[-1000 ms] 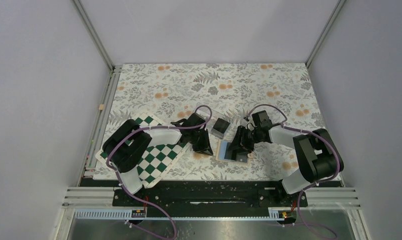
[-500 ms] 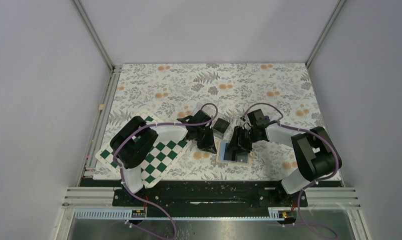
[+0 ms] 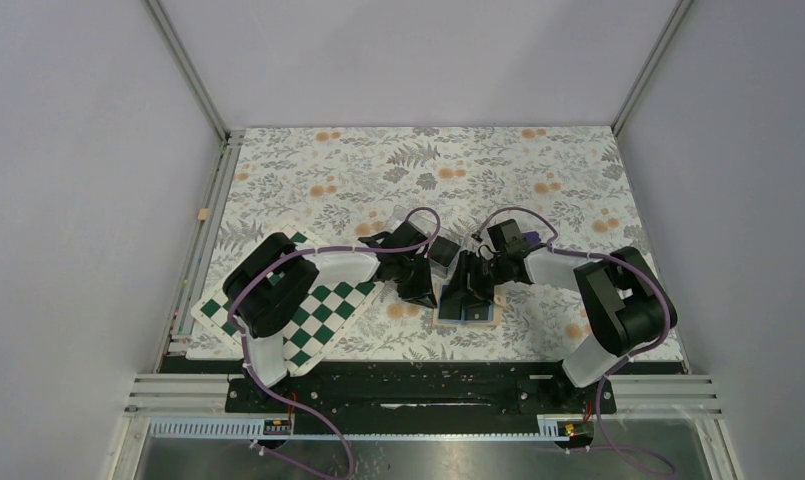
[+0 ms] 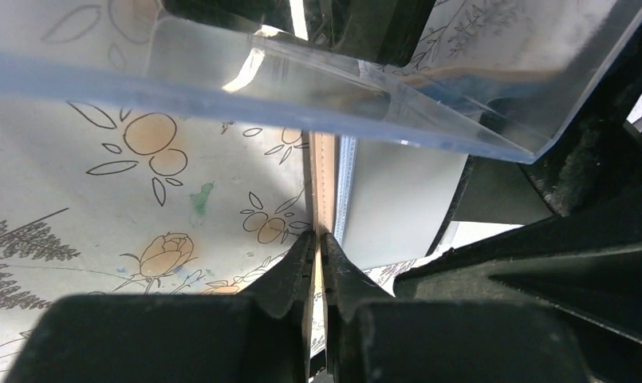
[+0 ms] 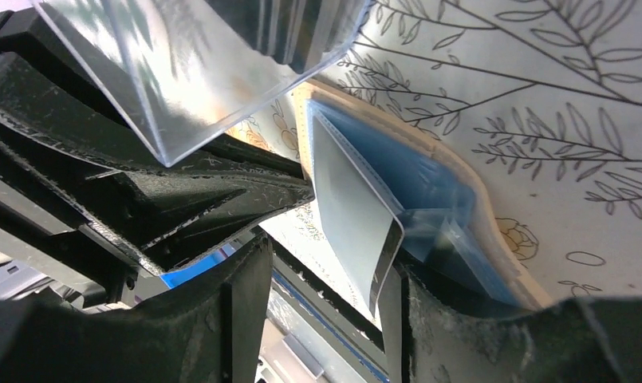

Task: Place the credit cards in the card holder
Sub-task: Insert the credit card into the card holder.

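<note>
Card insertion is in hand. The left gripper (image 4: 319, 249) is clamped on the tan edge of the wallet (image 4: 326, 179), which lies open on the table. The right gripper (image 5: 321, 275) stands open, apparently clear of the card (image 5: 345, 199), which sits half in the blue pocket. Next, the card needs pushing fully in.

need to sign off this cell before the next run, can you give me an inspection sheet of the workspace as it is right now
surface: floral tablecloth, flat, no spill seen
job's things: card holder lies open, blue lining up; grey card tilted, partly in a pocket; dark cards in the clear box
clutter: chequered board at the near left; small tan block at the far left edge
grippers: left gripper shut on the card holder's edge; right gripper open beside the grey card
cables: purple cables loop over the work spot, no snag seen
surroundings: grey walls, metal frame posts
</note>
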`<state>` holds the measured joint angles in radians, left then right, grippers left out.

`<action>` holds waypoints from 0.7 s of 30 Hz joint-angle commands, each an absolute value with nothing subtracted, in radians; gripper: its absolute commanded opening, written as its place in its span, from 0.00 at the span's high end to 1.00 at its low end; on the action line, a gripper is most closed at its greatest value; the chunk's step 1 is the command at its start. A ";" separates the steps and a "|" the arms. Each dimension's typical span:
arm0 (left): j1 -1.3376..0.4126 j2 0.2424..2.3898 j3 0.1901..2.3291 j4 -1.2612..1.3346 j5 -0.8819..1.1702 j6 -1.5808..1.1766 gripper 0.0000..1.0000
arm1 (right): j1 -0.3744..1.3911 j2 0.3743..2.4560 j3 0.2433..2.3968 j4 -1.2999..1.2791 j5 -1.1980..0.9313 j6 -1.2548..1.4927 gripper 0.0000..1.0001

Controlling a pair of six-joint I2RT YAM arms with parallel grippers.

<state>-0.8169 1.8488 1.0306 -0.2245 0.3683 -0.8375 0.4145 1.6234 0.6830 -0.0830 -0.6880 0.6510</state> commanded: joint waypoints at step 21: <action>-0.853 1.689 1.068 -0.226 0.336 -0.848 0.58 | 0.454 1.473 0.709 -0.375 -0.494 0.513 0.10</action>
<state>-0.8524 1.7191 1.0592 -0.3202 0.2928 -0.8032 0.4461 1.4998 0.6991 -0.3111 -0.5583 0.5518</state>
